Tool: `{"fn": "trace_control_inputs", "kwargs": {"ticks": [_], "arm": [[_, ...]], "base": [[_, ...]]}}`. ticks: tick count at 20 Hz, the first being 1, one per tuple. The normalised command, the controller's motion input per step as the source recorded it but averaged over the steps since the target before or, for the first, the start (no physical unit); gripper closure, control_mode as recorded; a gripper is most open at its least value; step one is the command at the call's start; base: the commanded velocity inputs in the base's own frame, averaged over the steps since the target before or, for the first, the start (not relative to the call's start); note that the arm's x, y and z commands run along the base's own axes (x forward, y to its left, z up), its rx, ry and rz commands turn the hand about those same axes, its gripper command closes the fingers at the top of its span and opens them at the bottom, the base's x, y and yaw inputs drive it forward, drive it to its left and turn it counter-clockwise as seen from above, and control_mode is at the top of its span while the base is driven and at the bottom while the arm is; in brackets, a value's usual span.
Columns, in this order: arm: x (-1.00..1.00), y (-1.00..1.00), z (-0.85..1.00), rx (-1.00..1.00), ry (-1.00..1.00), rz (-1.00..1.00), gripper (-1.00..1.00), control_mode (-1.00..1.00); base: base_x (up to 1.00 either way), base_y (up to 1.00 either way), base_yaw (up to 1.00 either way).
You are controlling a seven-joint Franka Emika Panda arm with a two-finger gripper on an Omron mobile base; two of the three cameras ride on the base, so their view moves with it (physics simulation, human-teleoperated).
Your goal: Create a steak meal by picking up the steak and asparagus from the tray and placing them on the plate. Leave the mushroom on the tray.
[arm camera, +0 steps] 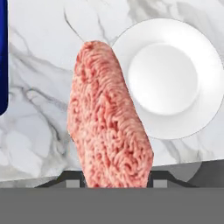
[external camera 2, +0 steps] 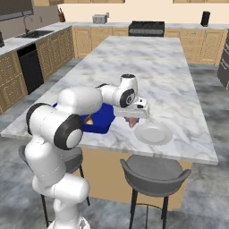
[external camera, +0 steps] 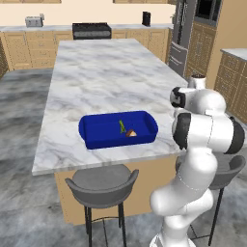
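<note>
Here the gripper (external camera 2: 132,120) clamps the steak (arm camera: 109,127), a pink, coarse-grained oblong slab beside the plate (arm camera: 205,109).

- We see the blue tray (external camera: 118,129) near the island's (external camera: 101,79) front edge.
- In it lie the green asparagus (external camera: 121,126) and, just beside, the mushroom (external camera: 131,133).
- Two grey stools (external camera: 102,185) stand below the edge.

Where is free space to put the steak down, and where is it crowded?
The plate is bare all over, bordered by open marble toward the tray. The steak hangs in the end effector beside the plate. The tray is more crowded: the asparagus and mushroom lie near its middle.
</note>
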Motion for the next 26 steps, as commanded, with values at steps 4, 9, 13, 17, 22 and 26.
{"fn": "trace_control_inputs", "kwargs": {"ticks": [4, 9, 13, 17, 22, 26], "arm": [[0.0, -0.99, -0.35, 0.0, 0.06, -0.02, 1.0, -1.0], [0.23, -0.76, -0.43, 0.0, 0.02, 0.0, 1.0, -1.0], [0.49, -0.32, -0.31, 0.01, 0.0, 0.0, 1.0, -1.0], [0.47, -0.22, -0.27, 0.03, 0.0, 0.0, 1.0, -1.0], [0.26, -0.15, -0.35, 0.01, 0.0, 0.0, 1.0, -1.0], [0.25, 0.0, -0.26, 0.0, 0.0, 0.0, 1.0, -1.0]], "base": [[0.0, 0.0, 0.0], [0.0, 0.0, 0.0], [0.0, 0.0, 0.0], [0.0, 0.0, 0.0], [0.0, 0.0, 0.0], [0.0, 0.0, 0.0]]}}
